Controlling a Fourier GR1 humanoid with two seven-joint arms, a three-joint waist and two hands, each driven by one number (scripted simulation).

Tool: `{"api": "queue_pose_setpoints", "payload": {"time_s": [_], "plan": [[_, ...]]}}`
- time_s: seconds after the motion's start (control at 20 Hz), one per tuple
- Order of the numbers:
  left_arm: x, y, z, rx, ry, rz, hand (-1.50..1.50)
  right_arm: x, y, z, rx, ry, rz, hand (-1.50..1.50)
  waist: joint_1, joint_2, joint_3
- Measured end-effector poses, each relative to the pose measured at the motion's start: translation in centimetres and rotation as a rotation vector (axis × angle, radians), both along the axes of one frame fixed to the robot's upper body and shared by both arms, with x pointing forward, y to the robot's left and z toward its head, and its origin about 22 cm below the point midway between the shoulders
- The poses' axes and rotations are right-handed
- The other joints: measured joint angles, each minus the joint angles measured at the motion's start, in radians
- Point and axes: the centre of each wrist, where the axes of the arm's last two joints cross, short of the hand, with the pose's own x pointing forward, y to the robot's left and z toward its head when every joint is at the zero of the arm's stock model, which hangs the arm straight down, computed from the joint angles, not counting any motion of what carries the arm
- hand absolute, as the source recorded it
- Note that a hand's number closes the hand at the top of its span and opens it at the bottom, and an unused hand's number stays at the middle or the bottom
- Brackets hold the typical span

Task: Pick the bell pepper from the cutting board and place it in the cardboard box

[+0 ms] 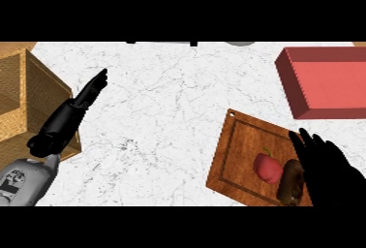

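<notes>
Meanwhile, on the white marbled surface (pixel 172 111), a small red bell pepper with a green stem (pixel 268 168) lies on the brown wooden cutting board (pixel 239 155), touching a dark brown oblong item (pixel 292 181) on its right whose kind cannot be told. The right robot hand (pixel 325 162), black, hangs over the board's right edge with its fingers spread and straight, holding nothing, just beside the pepper. The left robot hand (pixel 71 114) rests at the view's left with straight fingers pointing up, in front of the open tan cardboard box (pixel 36 87), which sits at the left edge, well apart from the board. A red rectangular box-like tray (pixel 325 82) stands at the upper right.

Judged by its look, the pepper is light, hollow and stiff, with smooth, rounded skin that could slip or roll out of a pinch. Its stem looks too thin to carry it. The safer hold seems to be across the round body, fingers on the left side and thumb in the narrow gap beside the brown item.
</notes>
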Motion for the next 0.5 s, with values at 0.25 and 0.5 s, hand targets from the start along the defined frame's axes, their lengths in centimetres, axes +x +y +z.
{"api": "queue_pose_setpoints", "payload": {"time_s": [0.25,0.5], "plan": [[0.1,-0.1,-0.1,0.001,0.008,0.010,0.00,1.3,1.9,-1.7,-0.007,0.027,-0.010,-1.50,-0.008,-0.002,0.001],[0.2,-0.3,-0.2,-0.001,0.011,0.014,0.00,2.9,3.8,-3.0,-0.051,0.023,-0.019,-1.50,-0.018,-0.005,0.003]]}}
